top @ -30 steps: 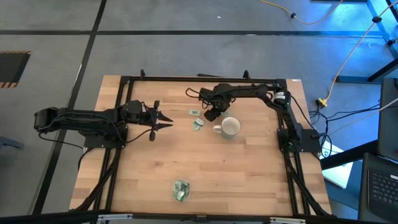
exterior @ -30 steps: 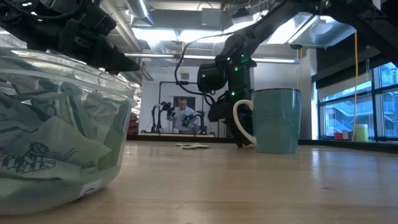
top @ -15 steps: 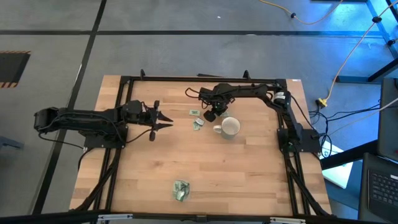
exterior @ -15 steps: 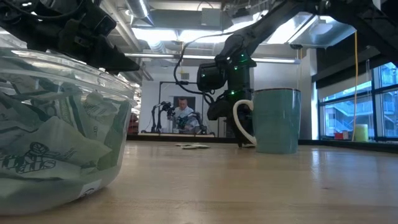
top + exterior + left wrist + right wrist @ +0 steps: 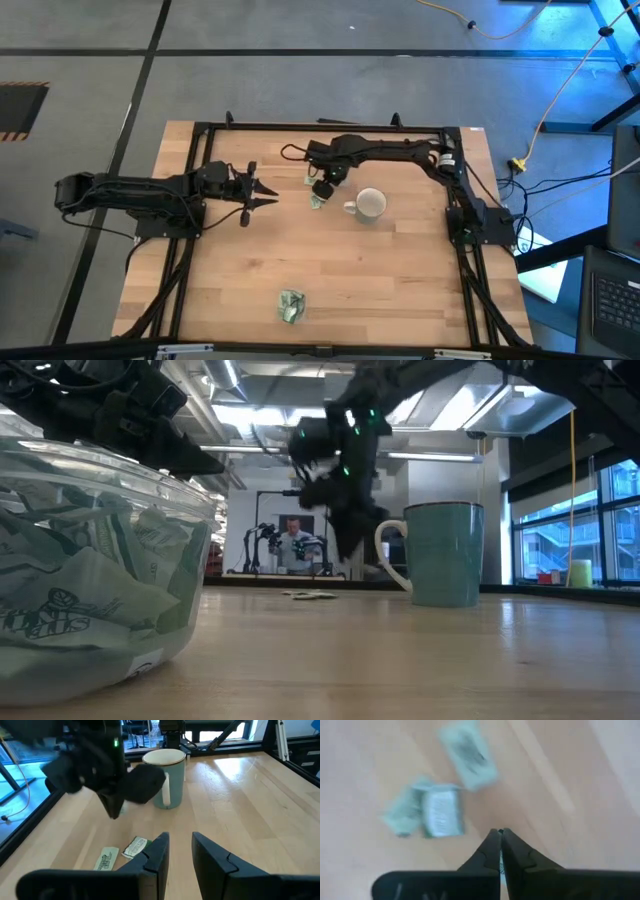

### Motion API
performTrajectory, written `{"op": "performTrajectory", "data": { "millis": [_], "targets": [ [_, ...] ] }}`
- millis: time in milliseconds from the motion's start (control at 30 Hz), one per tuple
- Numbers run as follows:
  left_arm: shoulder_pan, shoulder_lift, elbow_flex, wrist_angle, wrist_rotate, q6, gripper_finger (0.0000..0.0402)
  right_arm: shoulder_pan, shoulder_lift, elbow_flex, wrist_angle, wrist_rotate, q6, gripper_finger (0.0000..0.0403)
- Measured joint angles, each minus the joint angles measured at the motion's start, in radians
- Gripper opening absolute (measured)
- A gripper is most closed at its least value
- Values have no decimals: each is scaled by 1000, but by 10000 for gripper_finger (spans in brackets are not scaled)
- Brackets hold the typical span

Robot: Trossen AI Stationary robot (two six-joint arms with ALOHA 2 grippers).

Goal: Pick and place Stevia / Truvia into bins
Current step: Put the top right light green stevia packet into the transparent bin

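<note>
1. The right end effector (image 5: 322, 187) hangs above the desk (image 5: 400, 270), raised clear of the wood, with the teal mug (image 5: 369, 205) just beside it on the side toward the right arm's base.
2. Its fingers (image 5: 495, 851) are pressed together. A thin sliver of green and white shows between them in the right wrist view; whether this is a held sachet cannot be told.
3. Loose Stevia sachets (image 5: 317, 198) lie flat on the desk just below and beside the right end effector. The right wrist view shows one single sachet (image 5: 469, 755) and two overlapping ones (image 5: 427, 812).
4. The left end effector (image 5: 268, 195) waits over the desk, well apart from the mug, pointing toward the sachets. Its fingers (image 5: 155, 854) stand slightly spread and pinch nothing.
5. The clear plastic dish (image 5: 291, 305) sits near the desk's front edge, well apart from both end effectors. It already contains many crumpled sachets (image 5: 90, 595).
</note>
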Motion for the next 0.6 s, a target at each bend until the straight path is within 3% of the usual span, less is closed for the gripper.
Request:
{"op": "performTrajectory", "data": {
  "millis": [133,400,467,600],
  "targets": [
    [-3,0,0,-4,0,0,77,49,0,117,-2,-106,-72,2],
    [-45,0,0,-8,15,104,83,143,-4,293,216,-587,-247,2],
    [-66,0,0,-4,62,119,87,166,-4,308,286,-644,-266,2],
    [-112,0,0,59,152,125,99,206,-4,311,389,-660,-274,2]
  ]
}}
